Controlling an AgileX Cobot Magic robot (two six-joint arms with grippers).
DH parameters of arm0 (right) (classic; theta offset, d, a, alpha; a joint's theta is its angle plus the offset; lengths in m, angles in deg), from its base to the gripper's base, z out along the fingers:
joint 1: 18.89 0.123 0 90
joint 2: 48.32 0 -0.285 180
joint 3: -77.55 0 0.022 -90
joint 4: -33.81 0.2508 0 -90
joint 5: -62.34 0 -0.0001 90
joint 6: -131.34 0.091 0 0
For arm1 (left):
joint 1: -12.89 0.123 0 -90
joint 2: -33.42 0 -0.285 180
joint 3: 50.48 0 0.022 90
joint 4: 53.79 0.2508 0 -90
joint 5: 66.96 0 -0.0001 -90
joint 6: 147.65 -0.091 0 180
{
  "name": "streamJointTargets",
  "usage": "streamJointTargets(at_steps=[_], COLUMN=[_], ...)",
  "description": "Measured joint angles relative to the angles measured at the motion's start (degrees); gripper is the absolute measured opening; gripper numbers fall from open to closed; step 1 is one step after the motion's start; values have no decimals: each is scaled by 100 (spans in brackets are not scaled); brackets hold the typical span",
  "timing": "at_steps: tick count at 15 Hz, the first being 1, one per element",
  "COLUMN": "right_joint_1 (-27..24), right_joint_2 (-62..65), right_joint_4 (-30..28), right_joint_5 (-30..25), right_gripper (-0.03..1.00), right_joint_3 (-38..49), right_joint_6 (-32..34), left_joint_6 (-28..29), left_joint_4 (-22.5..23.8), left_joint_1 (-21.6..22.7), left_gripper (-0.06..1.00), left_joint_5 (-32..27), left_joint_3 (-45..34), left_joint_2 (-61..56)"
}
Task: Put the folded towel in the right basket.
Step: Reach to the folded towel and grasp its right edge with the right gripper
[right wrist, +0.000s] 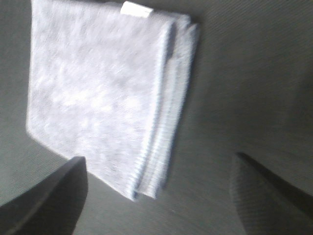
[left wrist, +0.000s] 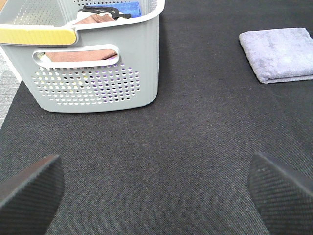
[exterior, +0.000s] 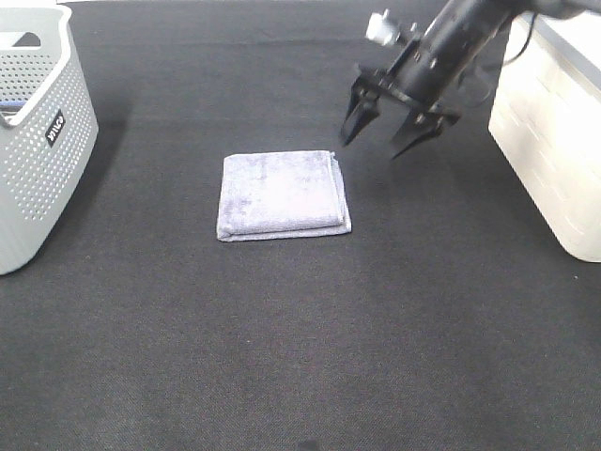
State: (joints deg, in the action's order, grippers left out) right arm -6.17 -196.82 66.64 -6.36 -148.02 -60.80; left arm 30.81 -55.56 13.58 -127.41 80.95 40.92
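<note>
The folded lavender towel (exterior: 283,194) lies flat on the dark mat in the middle. It also shows in the left wrist view (left wrist: 280,53) and in the right wrist view (right wrist: 105,93). My right gripper (exterior: 390,132) is open and empty, hanging in the air just beyond the towel's far right corner. The right basket (exterior: 552,132) is white and stands at the right edge. My left gripper (left wrist: 156,188) is open and empty, high over the mat at the left, away from the towel.
A grey perforated basket (exterior: 33,132) stands at the left edge; in the left wrist view (left wrist: 95,73) it holds folded cloths. The dark mat (exterior: 300,357) covers the whole work surface.
</note>
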Motion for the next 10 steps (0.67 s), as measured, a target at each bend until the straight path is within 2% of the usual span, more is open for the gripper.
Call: streamJointTargets(at_steps=[10], right_joint_1=[0], right_joint_2=[-688], right_joint_4=[590], right_joint_5=[40], right_gripper=[75], right_joint_3=[-6], right_joint_6=[-390], left_joint_6=[0], left_joint_4=[0], left_joint_1=[0], left_gripper=[97], left_joint_5=[0], left_joint_3=[0], left_joint_2=[0])
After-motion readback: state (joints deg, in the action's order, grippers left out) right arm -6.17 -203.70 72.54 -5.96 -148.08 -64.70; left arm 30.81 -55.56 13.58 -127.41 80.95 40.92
